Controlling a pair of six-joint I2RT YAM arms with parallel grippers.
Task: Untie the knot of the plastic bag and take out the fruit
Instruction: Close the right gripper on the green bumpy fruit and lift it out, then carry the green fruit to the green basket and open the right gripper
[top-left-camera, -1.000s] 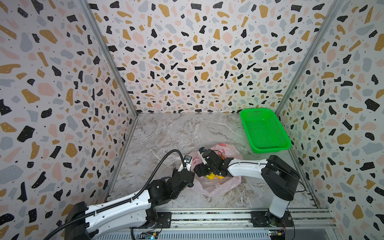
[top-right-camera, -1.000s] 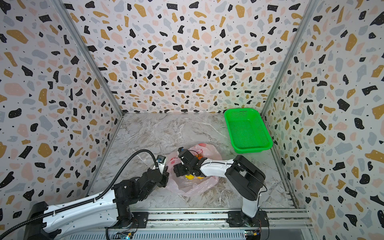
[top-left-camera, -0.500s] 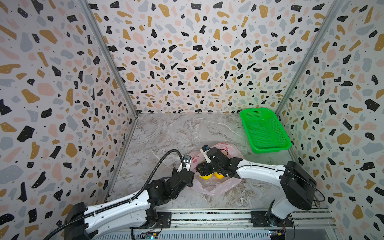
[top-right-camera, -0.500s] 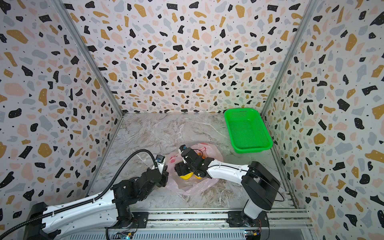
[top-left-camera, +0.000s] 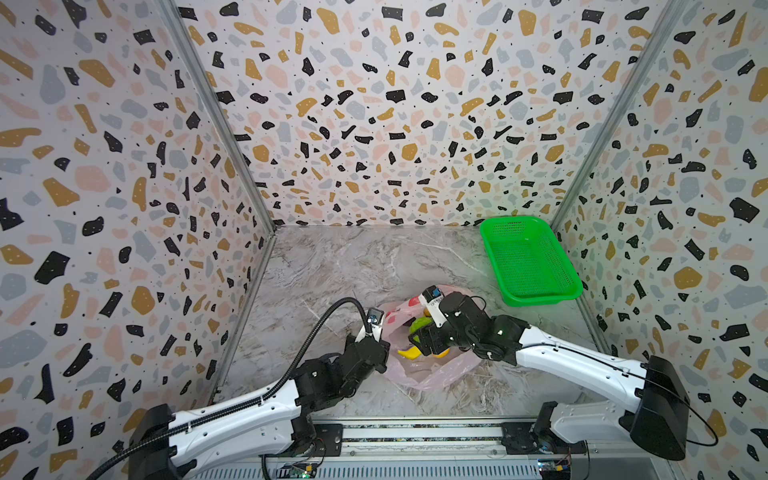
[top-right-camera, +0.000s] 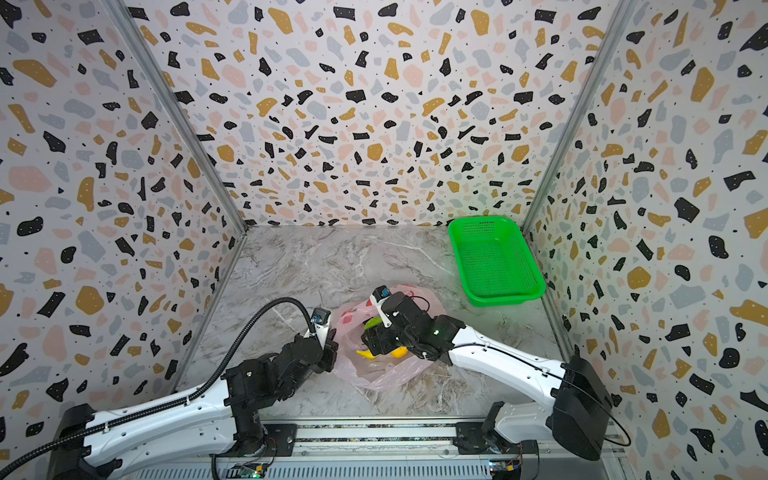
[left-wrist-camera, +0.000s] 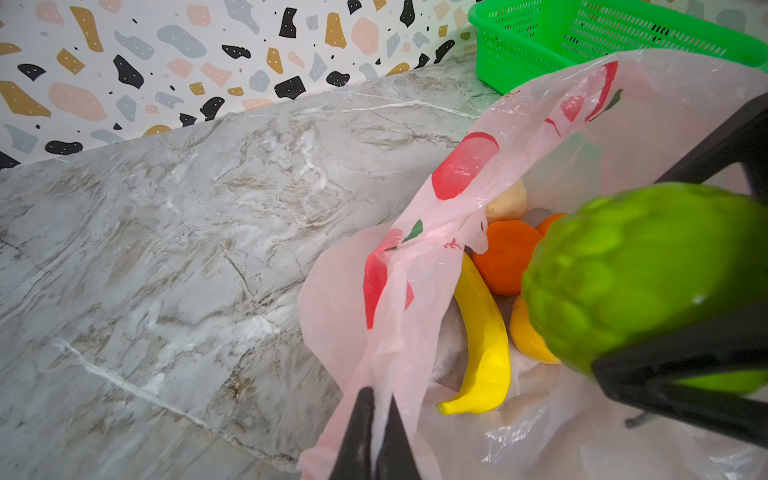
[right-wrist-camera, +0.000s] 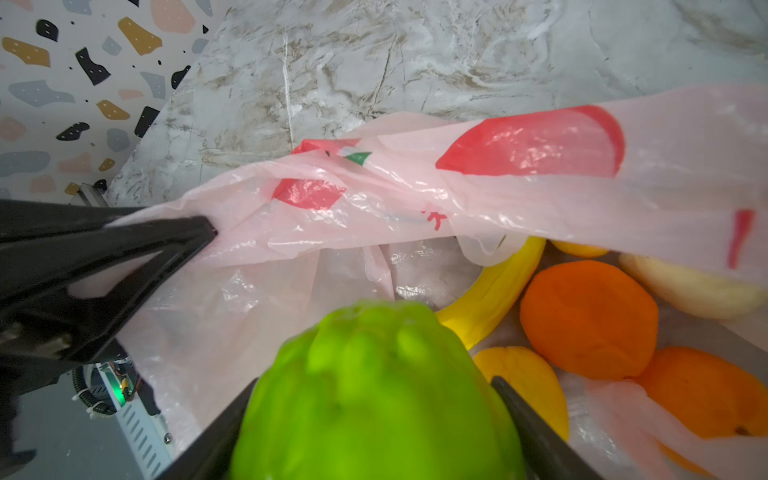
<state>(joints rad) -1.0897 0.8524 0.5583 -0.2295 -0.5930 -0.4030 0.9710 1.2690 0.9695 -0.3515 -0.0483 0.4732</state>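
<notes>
The pink plastic bag (top-left-camera: 432, 372) (top-right-camera: 376, 374) lies open on the marble floor; no knot shows. My left gripper (left-wrist-camera: 380, 392) (top-left-camera: 384, 353) is shut on the bag's left rim and holds the film taut. My right gripper (right-wrist-camera: 372, 382) (top-left-camera: 420, 337) is over the bag's mouth, shut on a bumpy green fruit (right-wrist-camera: 374, 399) (left-wrist-camera: 640, 270) (top-left-camera: 419, 323). Inside the bag lie a yellow banana (left-wrist-camera: 484, 332) (right-wrist-camera: 494, 286), oranges (right-wrist-camera: 590, 316) (left-wrist-camera: 505, 257) and a pale lump (right-wrist-camera: 698, 286).
A green perforated basket (top-left-camera: 540, 297) (top-right-camera: 503, 297) stands at the back right against the right wall, beyond the bag. Speckled walls close in three sides. A metal rail (top-left-camera: 415, 436) runs along the front edge.
The right arm's elbow has swung out to the right and sunk lower, while its gripper stays at the bag's mouth with the green fruit. The left arm has not moved.
</notes>
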